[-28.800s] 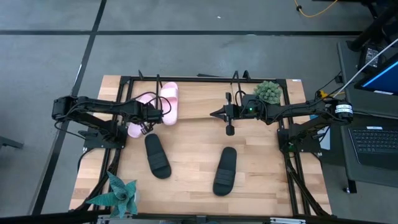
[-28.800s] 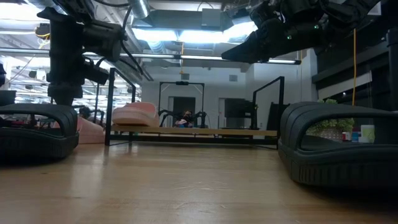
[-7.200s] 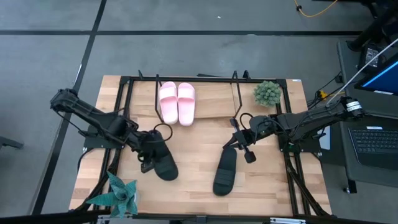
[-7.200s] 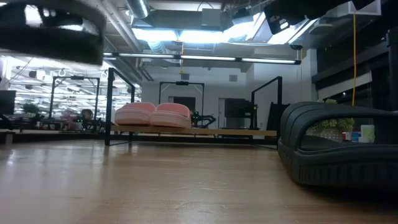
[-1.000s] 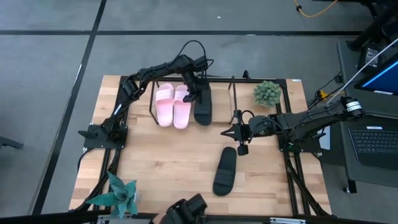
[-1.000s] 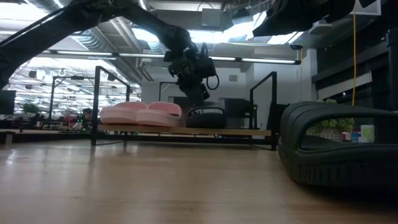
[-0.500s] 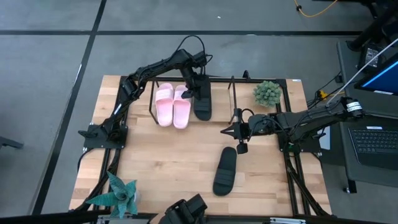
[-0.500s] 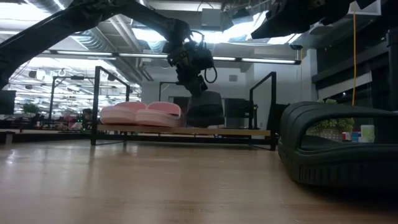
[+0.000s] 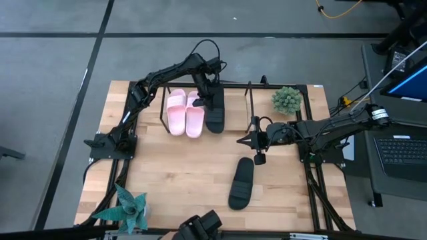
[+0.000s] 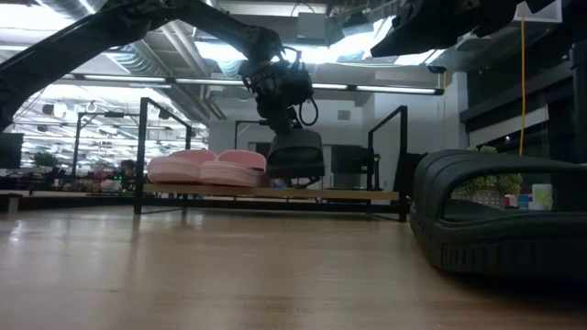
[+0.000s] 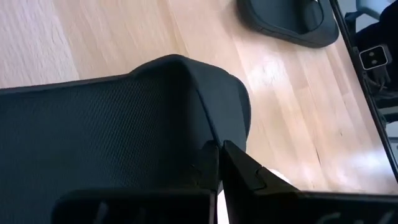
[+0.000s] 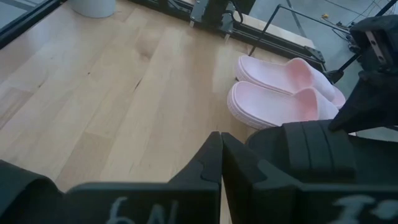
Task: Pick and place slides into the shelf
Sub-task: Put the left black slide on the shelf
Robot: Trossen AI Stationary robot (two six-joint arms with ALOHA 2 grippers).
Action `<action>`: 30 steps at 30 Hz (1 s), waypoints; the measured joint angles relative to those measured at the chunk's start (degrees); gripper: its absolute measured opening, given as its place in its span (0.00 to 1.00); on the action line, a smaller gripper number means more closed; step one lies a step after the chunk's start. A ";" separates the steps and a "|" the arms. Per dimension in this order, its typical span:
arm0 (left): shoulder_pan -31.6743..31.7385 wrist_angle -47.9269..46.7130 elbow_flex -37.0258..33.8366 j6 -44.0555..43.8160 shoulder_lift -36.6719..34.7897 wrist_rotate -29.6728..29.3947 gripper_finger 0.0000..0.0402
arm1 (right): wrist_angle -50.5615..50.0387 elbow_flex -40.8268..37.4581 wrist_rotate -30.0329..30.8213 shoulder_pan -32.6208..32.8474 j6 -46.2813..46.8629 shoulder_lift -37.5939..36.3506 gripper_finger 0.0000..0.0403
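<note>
Black slide held over the shelf beside the pink pair

Left end effector [image 9: 211, 94] is clamped on a black slide [image 9: 215, 112] just above the shelf [image 10: 275, 193], next to the pink slides [image 9: 184, 111]. The high view shows the right end effector [image 9: 241, 141], closed and empty, near the other black slide [image 9: 241, 183] on the tabletop [image 9: 193, 173].

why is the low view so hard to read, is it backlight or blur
Low view: mostly backlight; bright ceiling lights behind turn the left arm and its held black slide into silhouettes, and the near black slide looms soft and oversized. Left wrist view: glare streaks the tabletop. High view: even light, short shadows under the pink slides.
</note>
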 joint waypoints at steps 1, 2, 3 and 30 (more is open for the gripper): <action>-0.02 0.00 0.00 0.08 0.00 0.06 0.00 | -0.01 0.00 0.00 0.00 0.00 0.00 0.02; -0.09 0.00 0.00 0.35 0.00 0.12 0.00 | -0.01 0.00 0.00 0.00 0.00 0.00 0.02; -0.21 0.00 0.00 0.91 0.00 0.13 0.00 | -0.01 0.00 0.00 0.00 0.00 0.00 0.02; -1.75 2.52 -3.04 1.42 -0.11 -3.86 0.00 | -0.38 0.00 0.00 0.00 0.23 0.00 0.02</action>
